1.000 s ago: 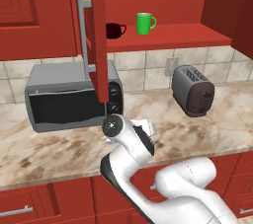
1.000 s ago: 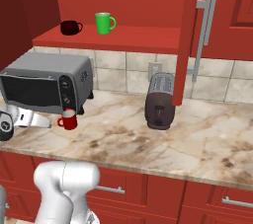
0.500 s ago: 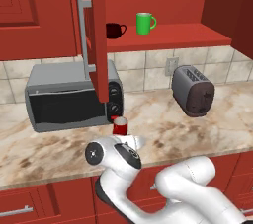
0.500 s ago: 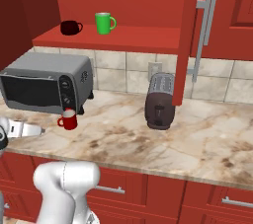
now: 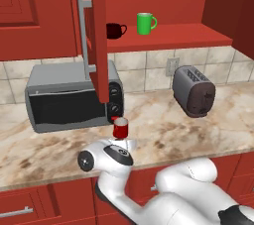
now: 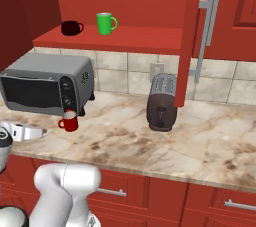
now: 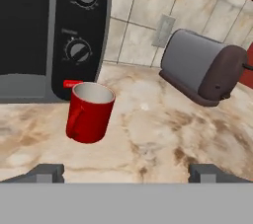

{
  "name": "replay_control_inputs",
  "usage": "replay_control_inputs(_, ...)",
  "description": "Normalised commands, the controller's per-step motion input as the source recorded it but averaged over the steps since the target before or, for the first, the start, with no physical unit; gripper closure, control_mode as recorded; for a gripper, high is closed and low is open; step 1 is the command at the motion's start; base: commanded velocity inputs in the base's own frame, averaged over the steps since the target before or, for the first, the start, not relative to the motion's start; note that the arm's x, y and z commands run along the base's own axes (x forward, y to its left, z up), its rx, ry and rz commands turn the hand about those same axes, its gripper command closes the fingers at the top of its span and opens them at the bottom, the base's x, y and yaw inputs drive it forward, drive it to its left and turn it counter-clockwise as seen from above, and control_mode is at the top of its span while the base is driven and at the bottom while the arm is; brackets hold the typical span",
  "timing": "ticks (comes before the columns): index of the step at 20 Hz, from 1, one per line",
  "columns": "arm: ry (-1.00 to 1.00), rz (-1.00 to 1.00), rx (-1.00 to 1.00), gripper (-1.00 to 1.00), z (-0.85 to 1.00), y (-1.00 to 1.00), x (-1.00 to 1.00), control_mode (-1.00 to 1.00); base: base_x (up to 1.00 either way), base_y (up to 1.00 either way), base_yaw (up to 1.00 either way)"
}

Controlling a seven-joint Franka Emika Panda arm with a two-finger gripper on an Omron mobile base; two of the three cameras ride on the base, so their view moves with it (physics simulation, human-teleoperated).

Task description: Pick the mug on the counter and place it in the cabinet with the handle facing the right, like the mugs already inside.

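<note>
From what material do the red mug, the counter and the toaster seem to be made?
The red mug looks like glazed ceramic: glossy red outside, pale inside. The counter looks like polished stone, with beige and brown marbled veins. The toaster seems brushed grey metal with dark, perhaps plastic, ends. Everything is rendered, so these are only impressions.

The arm's hand (image 5: 106, 153) has gone down and back toward the bottom of the left base view. A second ago it sat higher, in front of the red mug (image 5: 120, 128). Now the mug shows in full, in the middle of that view. In the right base view, the gripper (image 6: 30, 132) has slid toward the left edge.
</note>
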Motion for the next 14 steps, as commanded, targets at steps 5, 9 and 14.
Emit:
replay_control_inputs(5, -0.09, -0.05, 0.03, -1.0, -0.16, 0.18, 0.38, -1.0, 0.0, 0.0, 0.0)
replay_control_inputs(9, -0.09, -0.01, 0.05, -1.0, -0.1, 0.02, 0.3, -1.0, 0.0, 0.0, 0.0)
replay_control_inputs(14, -0.08, 0.0, 0.06, -1.0, -0.05, 0.0, 0.33, -1.0, 0.0, 0.0, 0.0)
